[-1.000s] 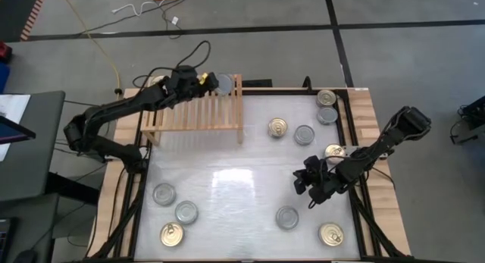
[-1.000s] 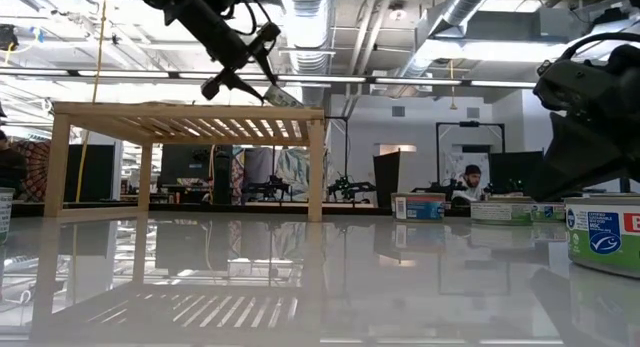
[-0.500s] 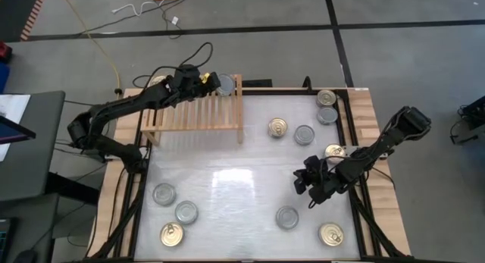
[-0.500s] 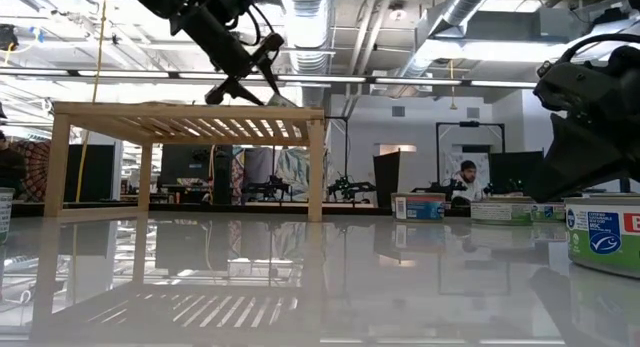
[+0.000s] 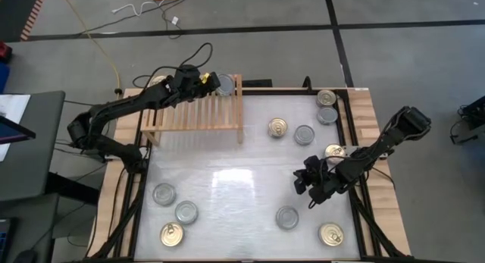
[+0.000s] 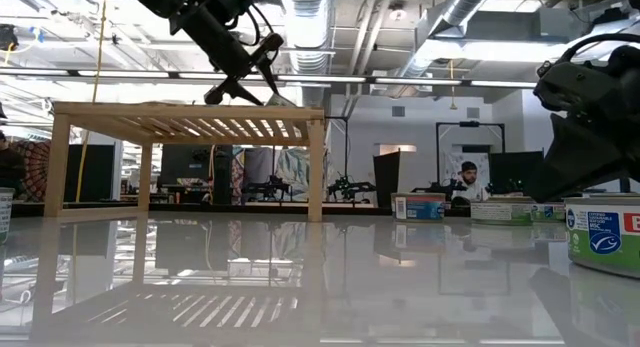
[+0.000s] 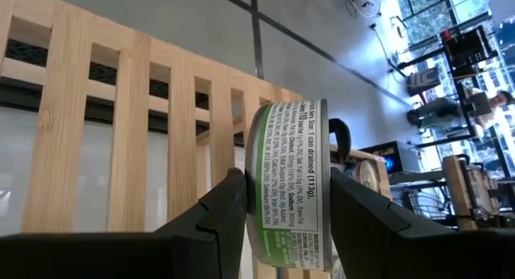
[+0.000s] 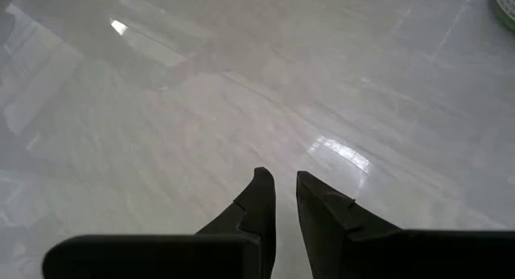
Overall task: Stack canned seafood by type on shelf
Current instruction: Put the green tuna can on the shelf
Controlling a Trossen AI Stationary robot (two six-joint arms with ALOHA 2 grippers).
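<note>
Left claw [image 7: 283, 200] around green-labelled can [image 7: 288, 182] above shelf [image 7: 129, 134]

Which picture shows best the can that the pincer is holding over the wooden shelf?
The left wrist view: the can is in the middle, green-and-white label readable, squeezed between the left pincer fingers above the shelf slats. The high view shows only its grey top. The low view shows just a sliver. The right wrist view shows only bare table.
</note>
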